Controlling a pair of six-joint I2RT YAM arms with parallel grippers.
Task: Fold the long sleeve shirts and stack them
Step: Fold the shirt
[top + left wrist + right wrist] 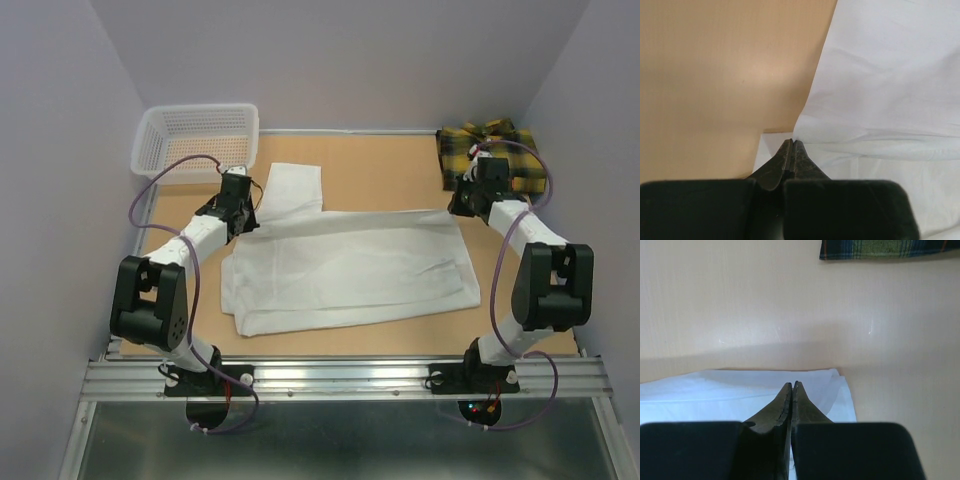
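Tan bench [380,170], lilac walls [60,120]. White shirt [350,265] mid-frame; plaid shirt [495,150] upper right, partly hidden. Left fingers [786,156] and right fingers [785,400] pressed together at white shirt's edges; cloth between them unclear.

This is a robotics lab test cell. Plain pale lilac panel walls [60,100] close off the left, far and right edges of a flat tan board worktop [380,170]. A ribbed aluminium rail [340,375] runs along the near edge, with a black-and-white jointed left arm [150,300] and its twin right arm [545,285] bolted to it. The only homely things are a white plastic mesh basket [195,140] at the far left corner, a plain white cloth shirt [350,265] mid-worktop and a folded yellow-and-dark-green plaid cloth shirt [460,150] at the far right corner.
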